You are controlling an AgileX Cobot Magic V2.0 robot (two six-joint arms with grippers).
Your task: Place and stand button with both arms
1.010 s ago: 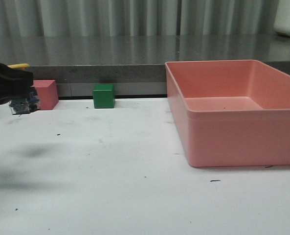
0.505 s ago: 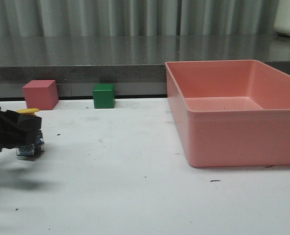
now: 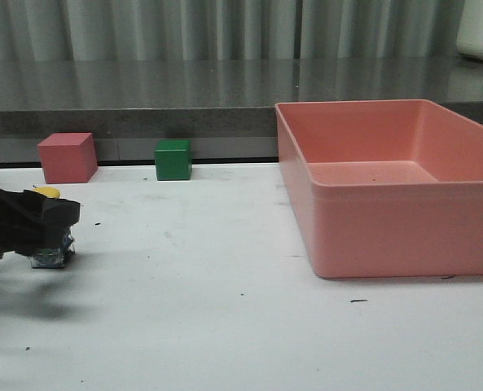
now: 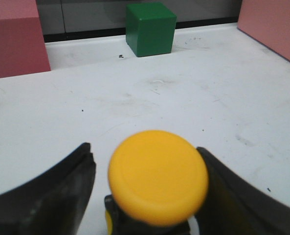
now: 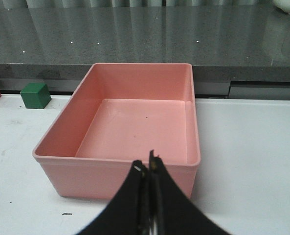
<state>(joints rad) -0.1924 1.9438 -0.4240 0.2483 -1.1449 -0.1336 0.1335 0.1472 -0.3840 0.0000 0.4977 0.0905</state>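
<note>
Left hand low at the bench's left edge, fingers level, opening around the button; button base at or just above the surface, contact unclear. Yellow cap up, mostly hidden by the fingers in the front view. Red cube and green cube stand behind. Bare bench centre. Pink bin fills the right. Right hand fully closed, empty, facing the bin.

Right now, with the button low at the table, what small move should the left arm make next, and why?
Probably keep opening the left claw slowly: the button seems to rest upright on the table, yellow cap up.
</note>
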